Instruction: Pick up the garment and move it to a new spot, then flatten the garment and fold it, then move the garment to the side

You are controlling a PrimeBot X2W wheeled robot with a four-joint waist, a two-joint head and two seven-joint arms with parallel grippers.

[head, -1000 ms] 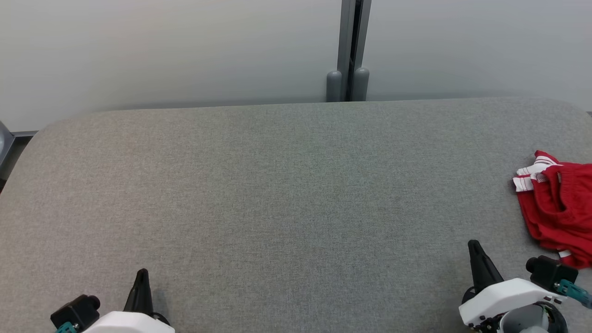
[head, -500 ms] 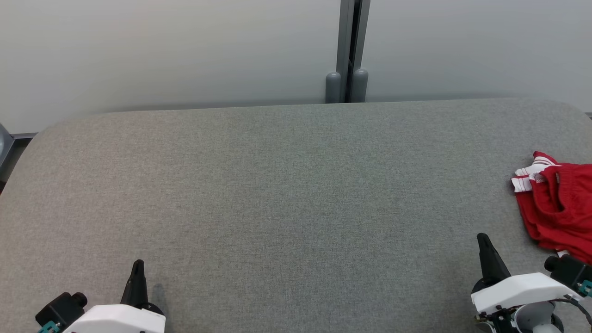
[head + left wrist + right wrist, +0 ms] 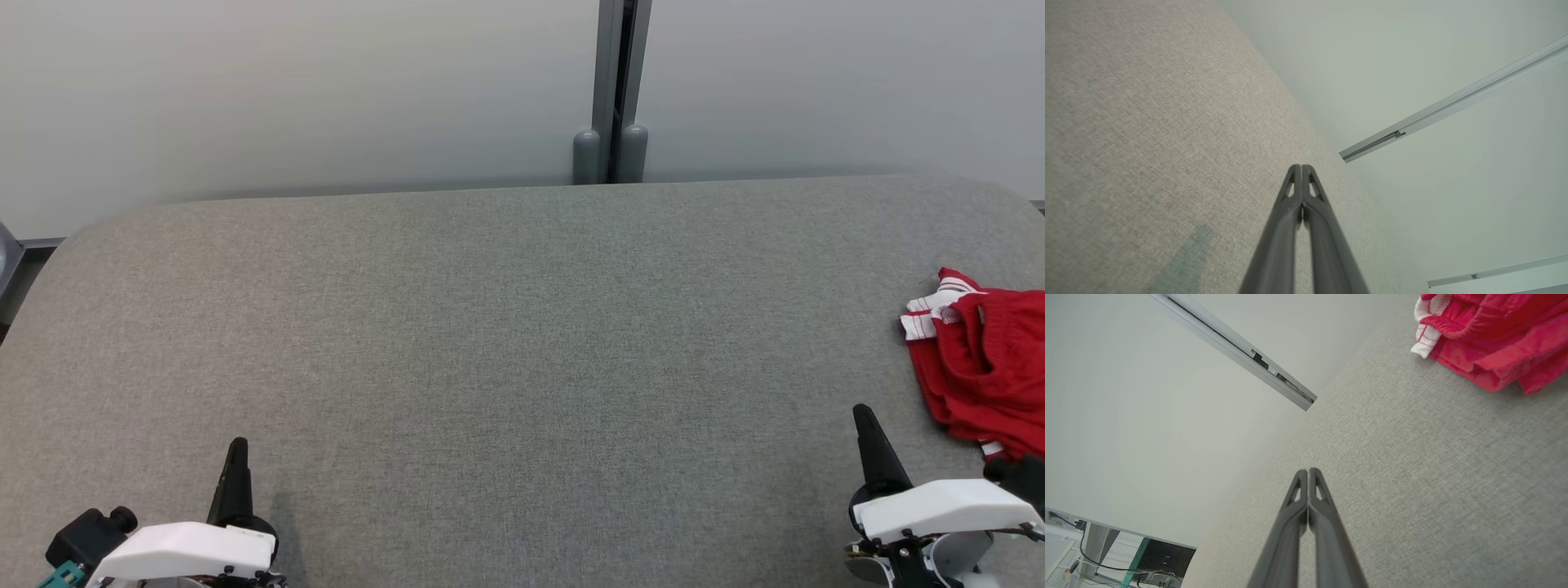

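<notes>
The garment is red with white striped trim and lies loosely folded at the right edge of the grey table; part of it runs out of the head view. It also shows at the top right of the right wrist view as the garment. My right gripper is shut and empty, a short way in front and to the left of the garment, not touching it; its fingers meet tip to tip. My left gripper is shut and empty near the table's front left, its fingers pressed together.
A pale wall with a grey vertical post stands behind the table's far edge. The table's corners are rounded. A desk with a dark screen shows at the lower left of the right wrist view.
The left gripper has shifted slightly up the view and the right gripper up and to the right, closer to the garment. Both stayed shut. The garment has not moved.
</notes>
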